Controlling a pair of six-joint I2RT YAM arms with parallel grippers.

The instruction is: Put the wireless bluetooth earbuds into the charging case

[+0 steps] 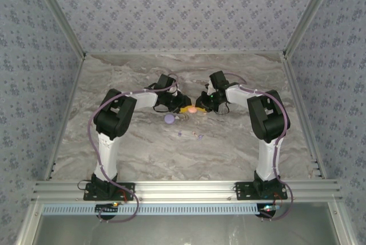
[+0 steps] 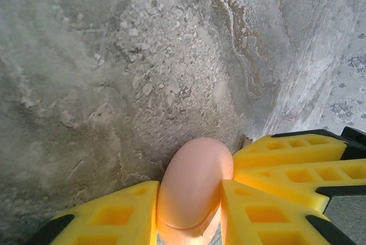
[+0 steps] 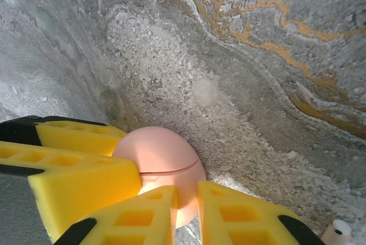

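The salmon-pink round charging case (image 1: 193, 109) sits mid-table, its lid seam closed in the right wrist view. My left gripper (image 1: 186, 109) comes at it from the left and my right gripper (image 1: 201, 109) from the right. In the left wrist view the left gripper (image 2: 189, 190) is shut on the case (image 2: 194, 176), one yellow finger on each side. In the right wrist view the right gripper (image 3: 187, 190) pinches the near edge of the case (image 3: 160, 153). The earbuds (image 1: 180, 134) are tiny pale bits on the marble nearer the arm bases, another earbud (image 1: 199, 137) beside them.
A purple disc (image 1: 170, 118) lies just left of and nearer than the case. The right gripper's yellow fingers (image 2: 286, 159) crowd the left wrist view. A small pale bit (image 3: 337, 230) lies by the right wrist view's bottom corner. Patterned walls enclose the table on three sides.
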